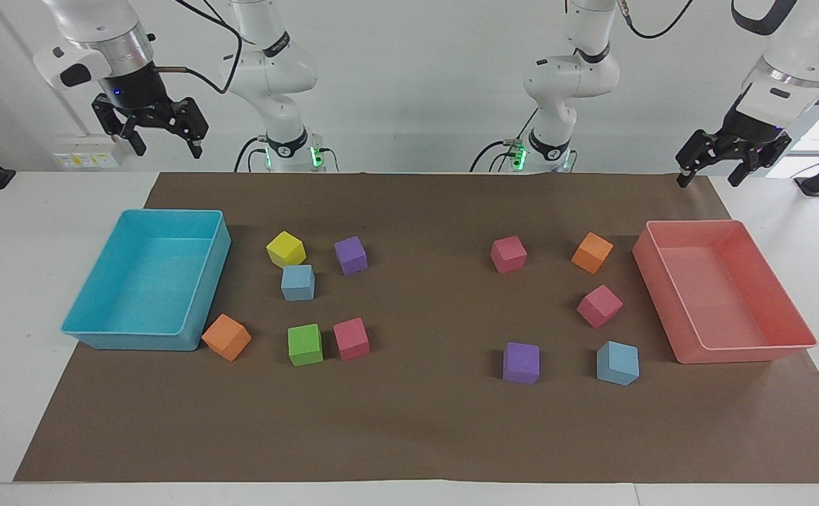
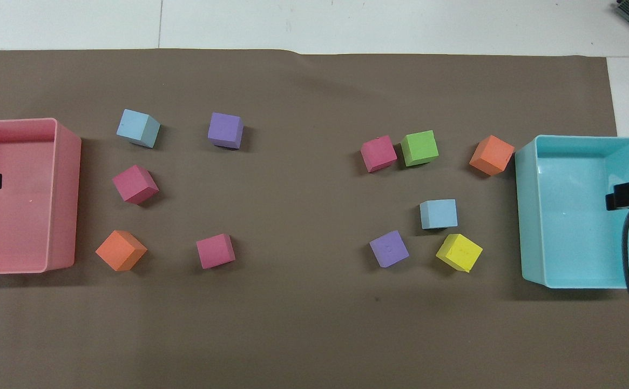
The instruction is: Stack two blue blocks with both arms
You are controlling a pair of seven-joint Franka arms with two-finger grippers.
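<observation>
Looking across the facing view from one end to the other: the right gripper (image 1: 163, 133) hangs high over the tabletop's edge by the turquoise tray (image 1: 202, 281), jaws spread wide, nothing in them. Next come the cubes at the right arm's end. The first blue block (image 1: 298, 282) sits just beside a yellow cube (image 1: 285, 249), almost corner to corner, with a purple cube (image 1: 351, 255) close by and a green cube (image 1: 305, 344) farther from the robots. Then a bare stretch of brown mat (image 1: 423, 422). At the left arm's end, the second blue block (image 1: 617, 362) sits turned a bit, beside another purple cube (image 1: 521, 362) and near the pink tray (image 1: 739, 348). Last, the left gripper (image 1: 710, 172) hangs over the mat's corner by the pink tray, also spread and empty.

So nothing is picked up yet, and the two blocks are well apart.

Handling guess: these look like matte foam, so light, a bit squishy and not slippery. I'd grab across two flat side faces, square on, without squeezing hard. The first block needs faces that keep the fingers clear of the yellow cube. The second needs the wrist turned to match its angle.
</observation>
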